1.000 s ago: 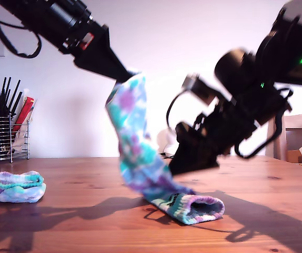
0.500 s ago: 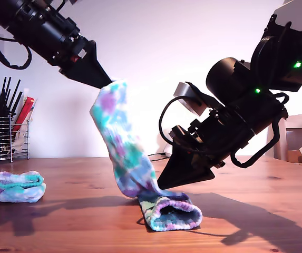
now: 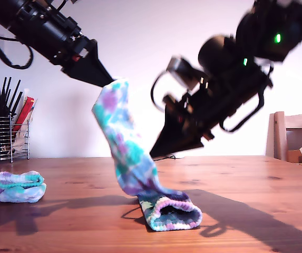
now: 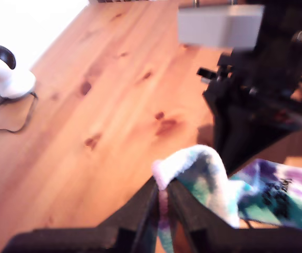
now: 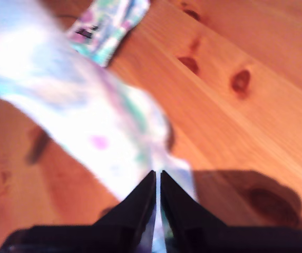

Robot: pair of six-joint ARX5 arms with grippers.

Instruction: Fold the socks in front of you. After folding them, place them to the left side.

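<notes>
First gripper (image 4: 163, 196): the dark fingers (image 4: 140, 208) are pressed nearly together on one end of the hanging sock (image 3: 127, 153), a pale fold of knit being pinched between the tips; in the exterior view this arm is seen coming down from that view's upper left, with the sock held up by its top end.

Second gripper (image 5: 157, 176): the fingers (image 5: 137, 203) are drawn together with only a thin slit left between them; blurred sock fabric is seen just past the tips, but whether any of it is clamped cannot be told. In the exterior view this gripper (image 3: 158, 152) is raised off the table on that view's right, its tip close beside the sock's lower part.

Hanging sock: teal, purple and white knit is draped from the first gripper down to the table (image 3: 256, 190), where its open ribbed cuff lies on the wood near the front middle.

Folded sock (image 3: 18, 186): a small bundle of the same colours is seen lying on the table at the exterior view's left.

Wire holder (image 3: 6, 134): dark sticks are held in it behind the bundle.
</notes>
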